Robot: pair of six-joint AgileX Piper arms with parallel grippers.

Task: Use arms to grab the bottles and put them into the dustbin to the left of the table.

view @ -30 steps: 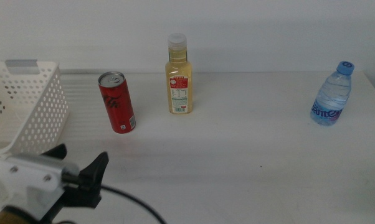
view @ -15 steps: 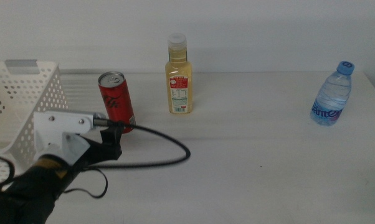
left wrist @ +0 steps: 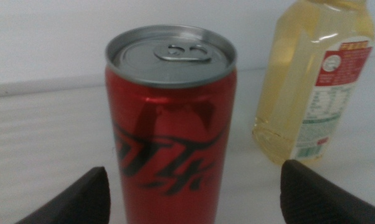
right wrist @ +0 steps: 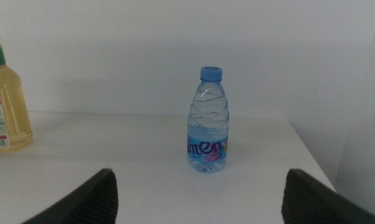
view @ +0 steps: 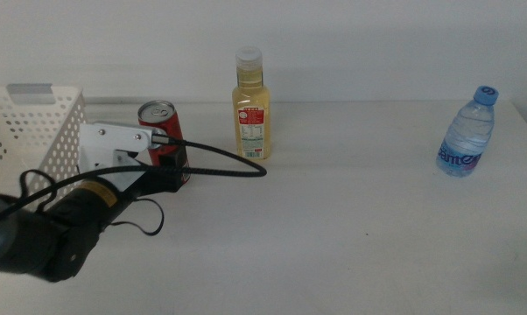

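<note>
Plainly, the white tabletop took up most of the scene, with the perforated white dustbin sitting at its left end, a grey tab on its far rim. The left arm reached in from that side, its grey-white casing and thick black cable just in front of the dustbin. Its left hand was up against the red soda can, and the wrist camera showed the can standing upright between the two dark jaws, which were spread wide on either side of it without touching it. Just beside the can, to its right, stood the taller yellow-liquid bottle with its white cap. The small water bottle with the blue cap stood well apart at the far right end. The right hand faced that bottle from a distance, jaws wide open and holding nothing.
</note>
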